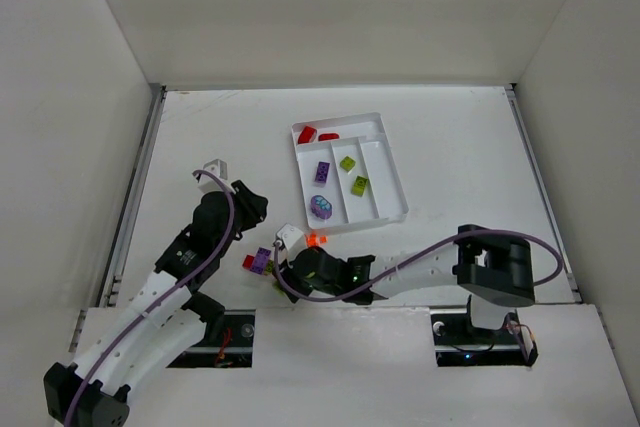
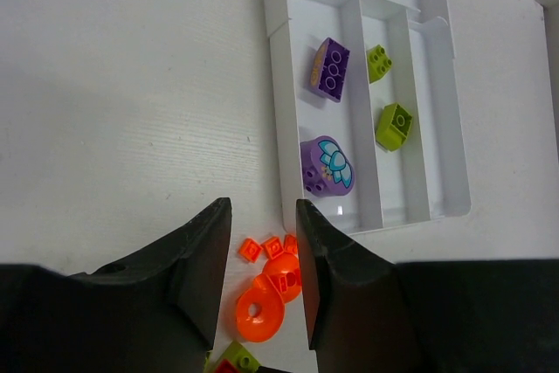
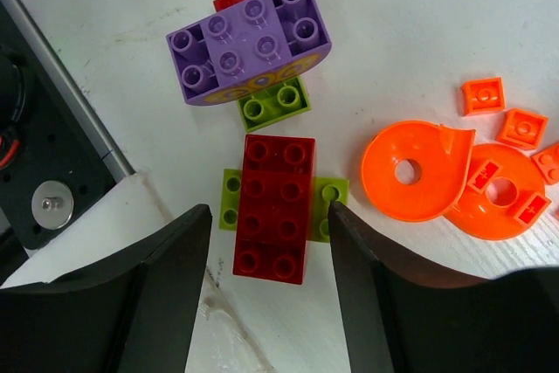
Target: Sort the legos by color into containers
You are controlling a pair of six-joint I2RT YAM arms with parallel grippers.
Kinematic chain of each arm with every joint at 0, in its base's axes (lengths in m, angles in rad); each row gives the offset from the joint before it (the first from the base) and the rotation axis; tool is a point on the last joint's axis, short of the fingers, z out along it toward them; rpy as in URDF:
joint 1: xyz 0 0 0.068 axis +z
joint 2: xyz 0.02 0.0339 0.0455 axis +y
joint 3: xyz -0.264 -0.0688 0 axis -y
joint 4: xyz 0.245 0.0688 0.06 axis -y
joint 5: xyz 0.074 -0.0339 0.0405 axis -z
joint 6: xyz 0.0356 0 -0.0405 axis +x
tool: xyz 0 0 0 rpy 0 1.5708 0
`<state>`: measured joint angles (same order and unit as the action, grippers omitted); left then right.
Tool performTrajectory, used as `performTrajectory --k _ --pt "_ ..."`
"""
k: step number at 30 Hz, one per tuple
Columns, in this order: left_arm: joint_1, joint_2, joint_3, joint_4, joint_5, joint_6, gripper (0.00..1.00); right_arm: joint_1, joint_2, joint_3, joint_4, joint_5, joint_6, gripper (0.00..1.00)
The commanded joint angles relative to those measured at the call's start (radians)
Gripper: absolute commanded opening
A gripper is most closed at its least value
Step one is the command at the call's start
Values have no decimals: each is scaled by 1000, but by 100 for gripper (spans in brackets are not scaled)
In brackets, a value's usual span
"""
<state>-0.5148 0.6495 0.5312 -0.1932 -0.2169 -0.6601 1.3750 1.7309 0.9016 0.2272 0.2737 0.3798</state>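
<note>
The right tool [image 3: 269,216], released and nearer than the left tool [image 2: 262,207], straddled the red brick [image 3: 275,207] lying on the bench [image 1: 450,147] outside the tray [image 2: 430,111], its long axis parallel to the fingers.

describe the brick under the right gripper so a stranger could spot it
Find the white tray; a loose pile lies off its near left corner. There, between the open fingers of the right gripper, is the red brick, eight studs, lying atop a lime piece.

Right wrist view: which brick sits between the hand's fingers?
The dark red brick, lying over a lime piece, sits between the fingers of the open right hand. The purple brick is farther ahead; the orange pieces lie off to the right.
</note>
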Motion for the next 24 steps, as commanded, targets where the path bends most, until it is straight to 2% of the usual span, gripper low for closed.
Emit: performTrajectory --k 1,4,10,12,15,19,24 --pt "5 -11 -7 11 -1 -10 33 11 24 49 -2 22 -9 59" --pt "6 -14 -5 5 -6 -12 33 12 39 57 -20 39 -13 52" --pt "11 -14 4 5 -1 -13 33 25 73 83 -57 68 -31 52" --pt "6 -13 9 5 -1 -13 33 31 81 94 -74 76 -38 45" --pt "0 -11 19 5 -1 -13 35 38 67 94 -81 97 -41 29" --pt "-12 -8 47 5 -1 -9 38 40 -43 40 -78 124 -25 25" --pt "-38 16 98 8 24 -12 40 31 -273 -94 -54 125 36 25"
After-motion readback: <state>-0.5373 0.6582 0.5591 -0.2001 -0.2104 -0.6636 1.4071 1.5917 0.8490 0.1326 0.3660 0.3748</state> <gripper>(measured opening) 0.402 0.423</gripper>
